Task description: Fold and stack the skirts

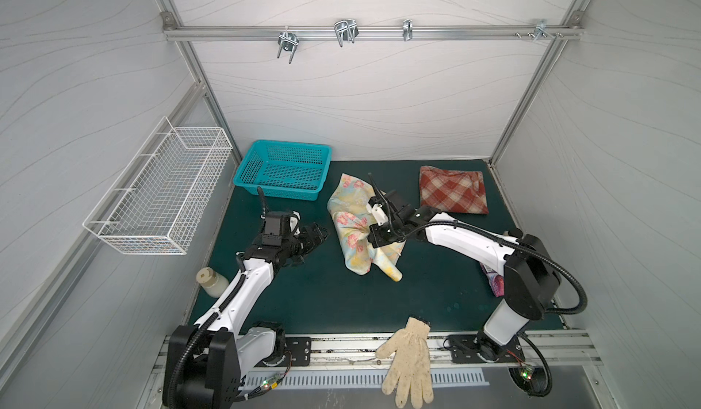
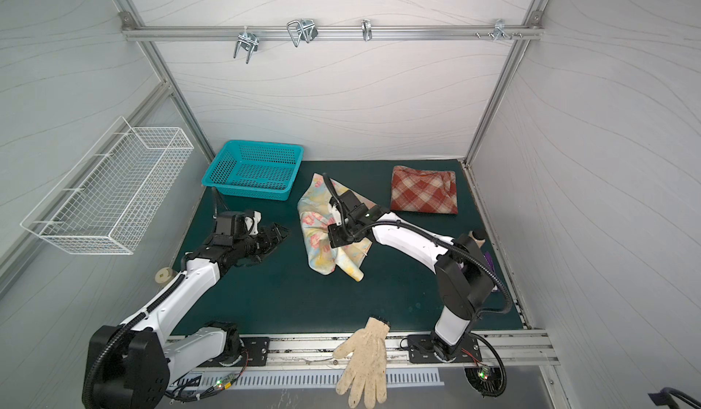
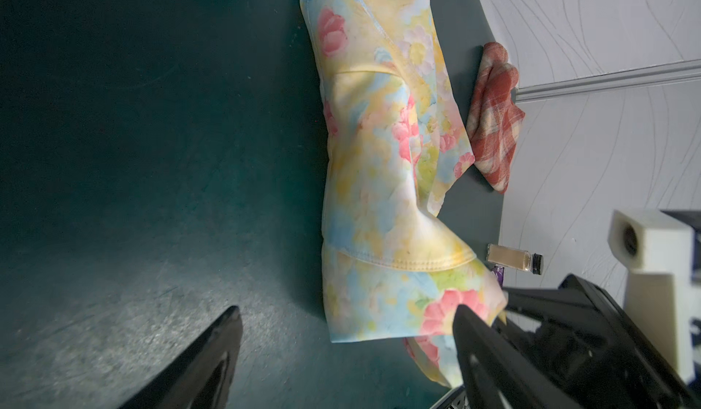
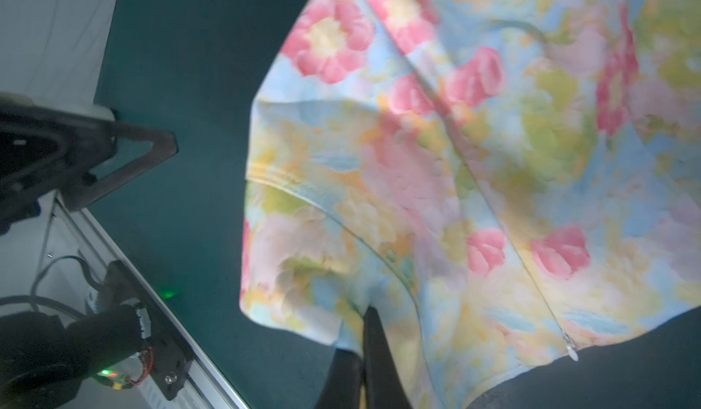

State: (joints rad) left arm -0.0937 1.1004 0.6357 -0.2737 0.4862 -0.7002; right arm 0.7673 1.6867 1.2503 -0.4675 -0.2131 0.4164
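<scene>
Elbow bent, right hand (image 4: 367, 321) seemingly pinching floral skirt (image 1: 351, 221).

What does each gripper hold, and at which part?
The right gripper pinches the floral skirt at a fold near its edge; the left gripper is open, holding nothing.

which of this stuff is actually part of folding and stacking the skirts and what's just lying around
Part of the job:
- floral skirt, pinched in the right gripper
- plaid skirt, lying apart near the back wall

Just lying about:
- glove
- teal basket
- wire basket
- white bottle
- spice jar
- purple packet
</scene>
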